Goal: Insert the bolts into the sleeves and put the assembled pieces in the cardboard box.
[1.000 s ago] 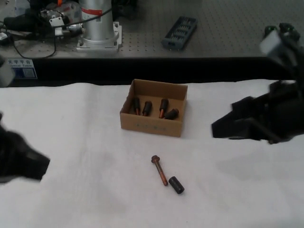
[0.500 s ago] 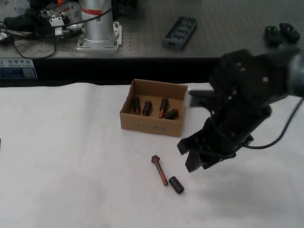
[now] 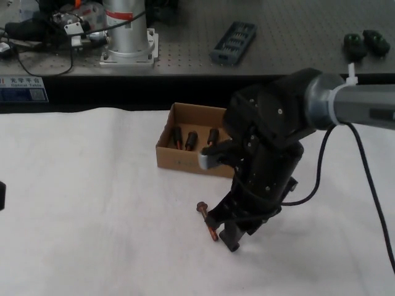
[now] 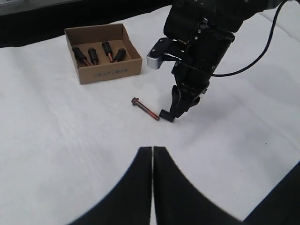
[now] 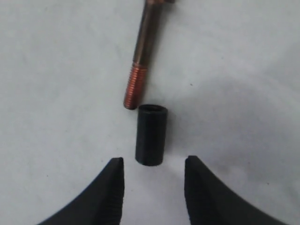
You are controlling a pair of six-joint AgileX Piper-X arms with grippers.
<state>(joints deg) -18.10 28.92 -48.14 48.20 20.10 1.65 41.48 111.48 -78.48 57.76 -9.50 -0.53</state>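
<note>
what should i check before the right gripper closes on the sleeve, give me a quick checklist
1. Right gripper open: ok, fingers apart.
2. Sleeve centred in the gap: ok, though only its near end is level with the fingertips.
3. Bolt clear of the fingers: ok.
4. Bolt's threaded tip apart from the sleeve's mouth: cannot tell, they are very close.
5. Room in the cardboard box: ok, four pieces inside, bare floor beside them.
6. Left gripper out of the way: ok, shut and well back from both parts.
</note>
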